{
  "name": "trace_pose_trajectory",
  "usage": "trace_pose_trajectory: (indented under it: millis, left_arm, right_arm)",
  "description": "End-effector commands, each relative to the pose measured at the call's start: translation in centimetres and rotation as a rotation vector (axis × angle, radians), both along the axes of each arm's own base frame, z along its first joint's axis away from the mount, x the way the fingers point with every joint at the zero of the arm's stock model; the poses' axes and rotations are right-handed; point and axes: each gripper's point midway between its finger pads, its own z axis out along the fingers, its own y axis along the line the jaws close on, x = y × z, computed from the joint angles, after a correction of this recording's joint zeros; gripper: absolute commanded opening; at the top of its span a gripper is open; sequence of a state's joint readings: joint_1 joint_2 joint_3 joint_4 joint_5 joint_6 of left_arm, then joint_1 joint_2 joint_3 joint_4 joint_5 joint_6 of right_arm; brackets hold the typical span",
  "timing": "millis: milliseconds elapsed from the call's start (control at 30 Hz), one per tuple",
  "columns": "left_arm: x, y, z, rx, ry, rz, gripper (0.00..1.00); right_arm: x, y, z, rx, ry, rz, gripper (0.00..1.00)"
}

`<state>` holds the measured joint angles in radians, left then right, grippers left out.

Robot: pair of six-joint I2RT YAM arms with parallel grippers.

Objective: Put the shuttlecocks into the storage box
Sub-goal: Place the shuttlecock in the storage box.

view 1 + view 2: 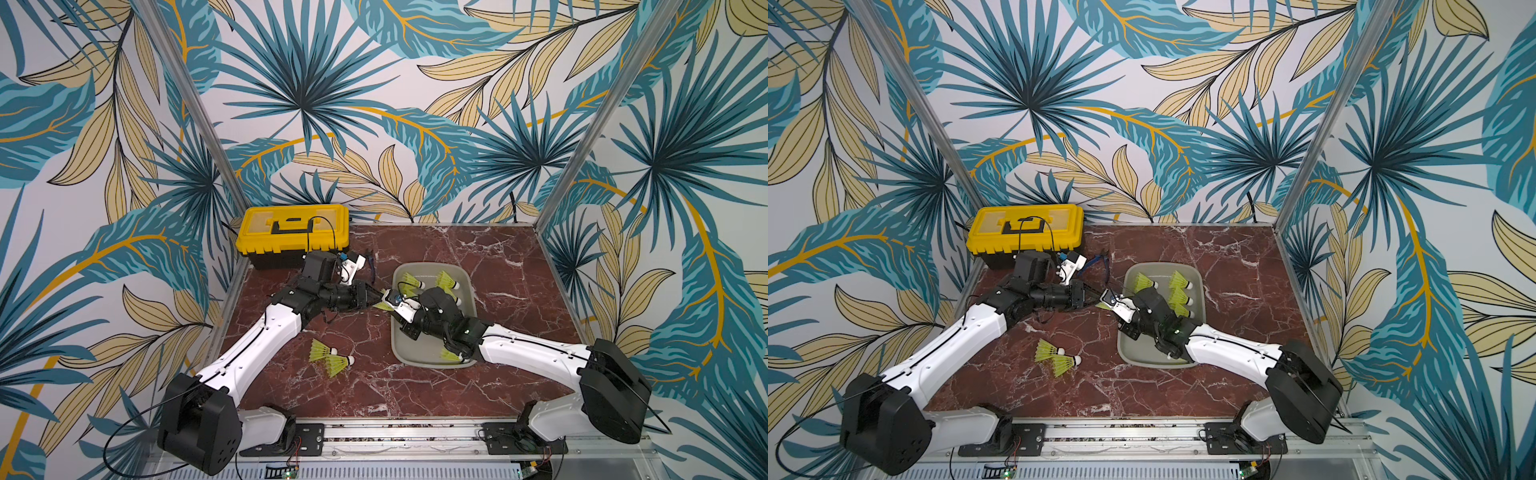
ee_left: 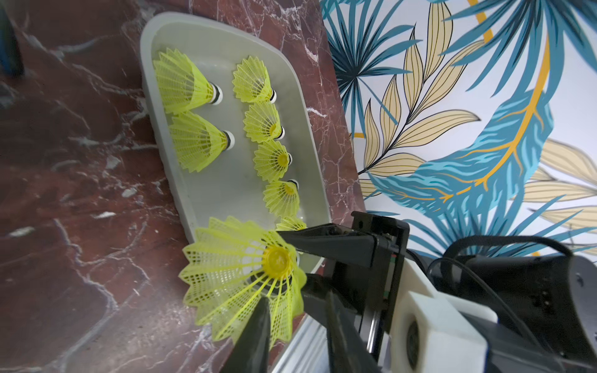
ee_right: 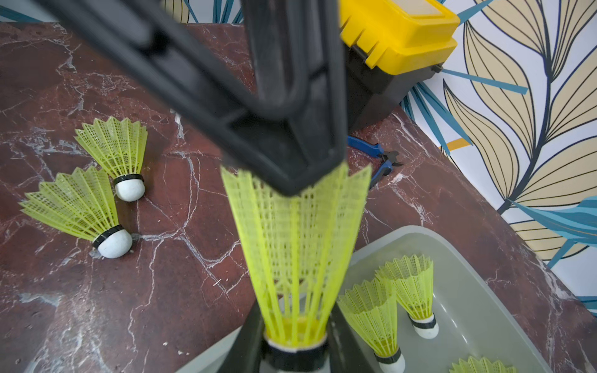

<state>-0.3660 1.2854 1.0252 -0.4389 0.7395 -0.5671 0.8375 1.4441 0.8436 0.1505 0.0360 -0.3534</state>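
Observation:
One neon yellow-green shuttlecock (image 3: pixel 297 245) hangs over the left rim of the grey storage box (image 1: pixel 415 351). My right gripper (image 3: pixel 295 342) is shut on its black-banded base. My left gripper (image 2: pixel 295 297) is at the skirt's wide end, jaws parted, with the skirt's rim between them. In both top views the two grippers meet tip to tip there (image 1: pixel 381 303). Several shuttlecocks (image 2: pixel 181 80) lie inside the box. Two more (image 1: pixel 322 349) (image 1: pixel 338 363) lie side by side on the marble, nearer the front and left of the box.
A yellow-lidded black toolbox (image 1: pixel 293 230) stands at the back left corner. Blue-handled pliers (image 3: pixel 378 158) lie between it and the box. Metal posts and patterned walls close in the table on three sides. My right forearm reaches over the box's near end.

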Motion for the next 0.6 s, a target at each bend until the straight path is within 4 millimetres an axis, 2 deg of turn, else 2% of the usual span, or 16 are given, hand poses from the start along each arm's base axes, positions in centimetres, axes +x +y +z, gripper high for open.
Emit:
trace_pose_trajectory:
  millis: [0, 200, 367, 567]
  left_arm:
    - [-0.2, 0.5, 1.6, 0.081, -0.107, -0.048, 0.38]
    - [-1.1, 0.7, 1.6, 0.150, -0.174, -0.147, 0.38]
    - [-1.8, 0.1, 1.7, 0.119, -0.187, -0.219, 0.38]
    - [-1.8, -0.1, 1.1, 0.114, -0.172, -0.239, 0.37]
  right_arm:
    - [-0.5, -0.5, 0.1, -0.039, 0.021, 0.016, 0.26]
    - [-1.7, -0.3, 0.1, -0.042, 0.067, 0.065, 0.26]
    - [-2.2, 0.1, 0.1, -0.035, 0.094, 0.089, 0.26]
    - [-2.2, 0.5, 0.2, -0.032, 0.106, 0.103, 0.26]
